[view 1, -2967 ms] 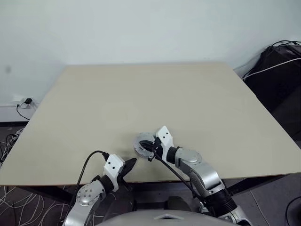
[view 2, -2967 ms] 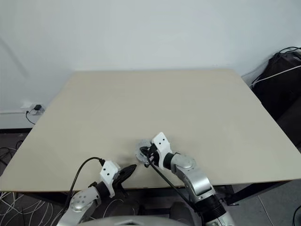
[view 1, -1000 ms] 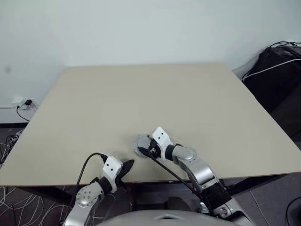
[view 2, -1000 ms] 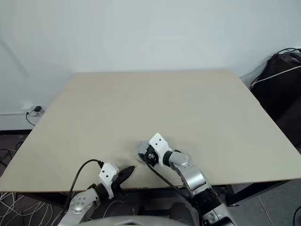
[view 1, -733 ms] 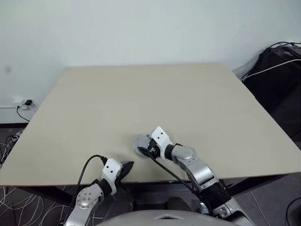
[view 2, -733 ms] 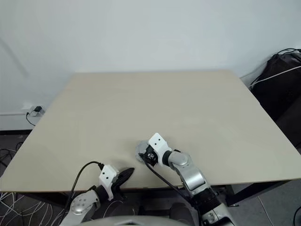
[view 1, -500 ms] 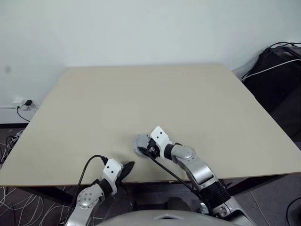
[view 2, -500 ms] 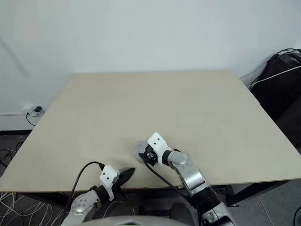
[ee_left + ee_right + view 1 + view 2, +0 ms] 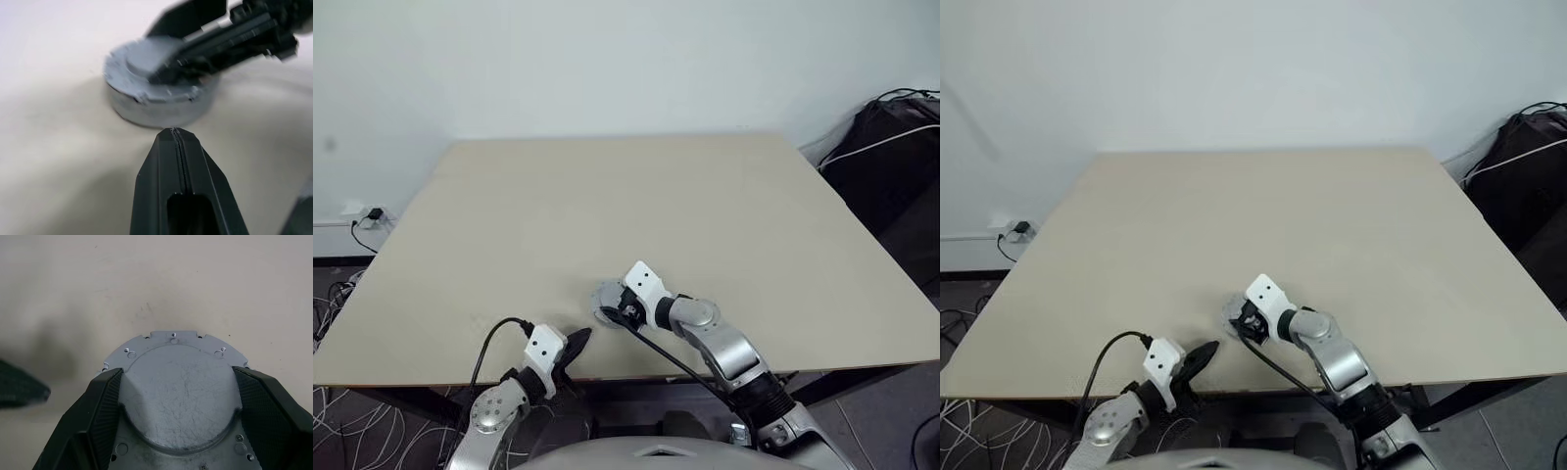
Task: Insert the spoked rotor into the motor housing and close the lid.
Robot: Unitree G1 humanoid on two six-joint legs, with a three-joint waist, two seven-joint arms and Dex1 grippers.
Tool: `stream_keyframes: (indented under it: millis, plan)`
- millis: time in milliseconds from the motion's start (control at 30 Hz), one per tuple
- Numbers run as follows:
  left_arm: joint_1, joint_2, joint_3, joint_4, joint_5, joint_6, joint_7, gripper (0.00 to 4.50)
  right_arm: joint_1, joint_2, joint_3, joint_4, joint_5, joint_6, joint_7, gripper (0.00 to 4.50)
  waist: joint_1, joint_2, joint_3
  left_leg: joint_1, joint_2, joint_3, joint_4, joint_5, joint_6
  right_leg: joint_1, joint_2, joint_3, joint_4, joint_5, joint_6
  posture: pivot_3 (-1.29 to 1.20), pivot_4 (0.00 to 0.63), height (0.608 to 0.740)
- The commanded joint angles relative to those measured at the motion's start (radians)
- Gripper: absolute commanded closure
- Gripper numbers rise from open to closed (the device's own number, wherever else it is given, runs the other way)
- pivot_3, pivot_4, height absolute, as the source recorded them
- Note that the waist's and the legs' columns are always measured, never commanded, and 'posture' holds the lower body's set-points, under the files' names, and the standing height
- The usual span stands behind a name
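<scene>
The lid (image 9: 178, 396), a silver-grey disc with a raised round centre, lies flat on the table near its front edge (image 9: 603, 296). From the left wrist view it tops a thick grey round stack (image 9: 146, 63). My right gripper (image 9: 177, 374) reaches down over it, its black fingers (image 9: 105, 406) pressed against both sides of the raised centre. My left gripper (image 9: 579, 336) is shut and empty, its tip (image 9: 173, 131) a short way in front of the stack and apart from it. The spoked rotor is hidden.
The beige table (image 9: 626, 206) stretches wide and bare behind and to both sides of the stack. A dark bag with cables (image 9: 891, 137) sits off the table's far right corner. Loose cables (image 9: 342, 431) lie on the floor at the left.
The right gripper has shifted slightly left and tipped a little further down over the lid. The left gripper has stayed shut and hardly moved.
</scene>
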Motion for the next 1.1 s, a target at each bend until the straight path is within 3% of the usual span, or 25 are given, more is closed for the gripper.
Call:
stream_keyframes:
  millis: [33, 533, 1100]
  plan:
    - [-0.012, -0.009, 0.016, -0.053, -0.016, -0.012, 0.006, 4.50, -0.002, -0.004, 0.004, 0.012, -0.022, 0.043, -0.021, 1.31, 0.000, 0.001, -0.001, 0.000, 0.000, 0.000, 0.000, 0.000, 0.000, 0.000, 0.000, 0.000, 0.000, 0.000, 0.000, 0.00, 0.000, 0.740]
    - [0.018, -0.034, 0.032, -0.152, -0.027, 0.032, 0.059, 4.50, -0.022, -0.003, 0.010, 0.031, -0.045, 0.087, -0.076, 1.31, 0.001, 0.001, -0.001, 0.000, 0.000, 0.000, 0.000, 0.000, 0.000, 0.001, -0.001, 0.000, 0.000, 0.000, 0.000, 0.00, 0.000, 0.740]
    - [0.017, -0.030, 0.024, -0.193, -0.025, 0.090, 0.061, 4.50, -0.037, -0.063, 0.028, 0.024, 0.002, 0.154, 0.043, 1.31, 0.012, 0.001, -0.001, 0.000, 0.000, 0.000, -0.001, 0.000, 0.000, 0.001, -0.001, 0.000, -0.003, -0.001, -0.001, 0.00, 0.000, 0.740]
